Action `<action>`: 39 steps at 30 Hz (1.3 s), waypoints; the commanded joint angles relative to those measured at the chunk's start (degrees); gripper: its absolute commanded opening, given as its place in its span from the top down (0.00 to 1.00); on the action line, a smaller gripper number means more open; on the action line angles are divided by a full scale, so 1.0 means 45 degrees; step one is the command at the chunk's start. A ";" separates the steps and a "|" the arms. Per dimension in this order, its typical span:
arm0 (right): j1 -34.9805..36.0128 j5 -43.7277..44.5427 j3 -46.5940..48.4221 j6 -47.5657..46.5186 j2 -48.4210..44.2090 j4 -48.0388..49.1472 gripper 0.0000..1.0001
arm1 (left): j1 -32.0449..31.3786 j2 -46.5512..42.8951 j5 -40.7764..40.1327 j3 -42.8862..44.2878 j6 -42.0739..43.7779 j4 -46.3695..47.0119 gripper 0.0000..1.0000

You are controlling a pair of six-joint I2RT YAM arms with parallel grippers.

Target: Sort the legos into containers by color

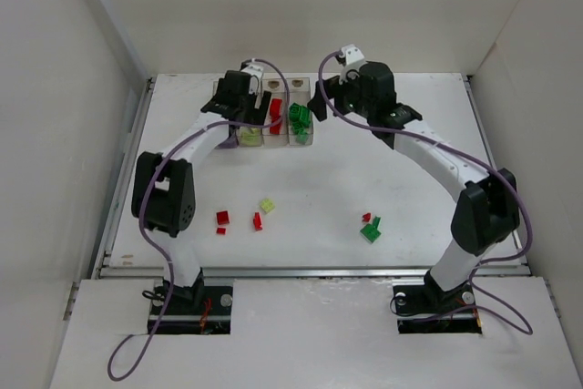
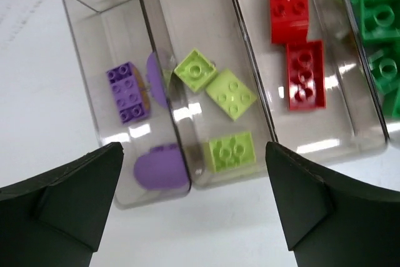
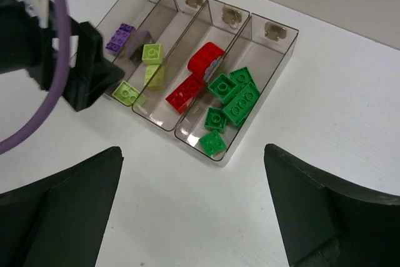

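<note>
Hanging above the near end of the containers, your left jaws stand wide apart and grip nothing. Your right jaws, just right of the row, gape as wide and are equally empty. The four clear bins sit side by side at the far middle of the surface. The row runs left to right, and each bin's long axis points near to far. From the left they hold purple pieces, pale yellow-green bricks, red bricks and green bricks. Nearer you, loose legos lie on the surface: red pieces and a yellow-green one to the left, a red bit touching a green piece to the right.
</note>
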 commanded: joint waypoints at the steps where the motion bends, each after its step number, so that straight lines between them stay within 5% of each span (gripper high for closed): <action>1: 0.0307 0.1016 0.0073 -0.1021 -0.1161 -0.0142 0.00 | -0.0608 -0.2489 -0.0457 -0.0856 0.1964 -0.1145 0.04; 3: 0.0307 0.1971 -0.0124 -0.1177 -0.1531 -0.0686 0.00 | -0.1133 -0.3837 -0.0068 -0.1696 0.3638 -0.1731 0.00; 5: 0.0891 0.5439 -0.0124 -0.1644 -0.1767 -0.1409 0.00 | -0.1506 -0.4831 -0.0066 -0.2732 0.4272 -0.2689 0.00; 8: 0.1749 1.1093 0.0071 -0.3322 -0.2274 -0.1649 0.00 | -0.1644 -0.5830 -0.0454 -0.3983 0.3556 -0.2363 0.00; 9: 0.1753 1.1601 -0.0141 -0.3752 -0.2411 -0.1434 0.00 | -0.1644 -0.6355 -0.0457 -0.4159 0.3126 -0.2244 0.00; 11: 0.1501 1.1414 -0.0143 -0.3971 -0.2841 -0.1315 0.00 | -0.0711 -0.6536 0.2237 -0.3929 0.2093 -0.2513 0.00; 14: 0.1090 0.8876 -0.0845 -0.3583 -0.3700 -0.1491 0.00 | 0.0035 -0.6167 0.6674 -0.3790 0.2940 -0.4073 0.00; 15: 0.1089 0.8639 -0.1001 -0.3387 -0.3856 -0.1491 0.00 | -0.0371 -0.6011 0.6691 -0.3906 0.4145 -0.4910 0.00; 17: 0.1088 0.8520 -0.1411 -0.2629 -0.4168 -0.1491 0.00 | -0.1888 -0.5755 0.4789 -0.4432 0.4507 -0.5054 0.00; 22: 0.0972 0.7235 -0.2388 -0.1473 -0.4950 -0.1491 0.00 | -0.3732 -0.5073 0.3257 -0.5761 0.4510 -0.4607 0.00; 31: 0.0854 0.6509 -0.3228 -0.0670 -0.6141 -0.1491 0.00 | -0.3988 -0.3197 0.1849 -0.6036 0.3553 -0.3551 0.00; 35: 0.0854 0.5983 -0.3229 -0.0786 -0.6299 -0.1491 0.00 | -0.3988 -0.3079 0.2585 -0.6036 0.3434 -0.3551 0.00; 39: 0.0854 0.6098 -0.3229 -0.0788 -0.6299 -0.1491 0.00 | -0.3988 -0.2963 0.3526 -0.6269 0.3434 -0.4038 0.15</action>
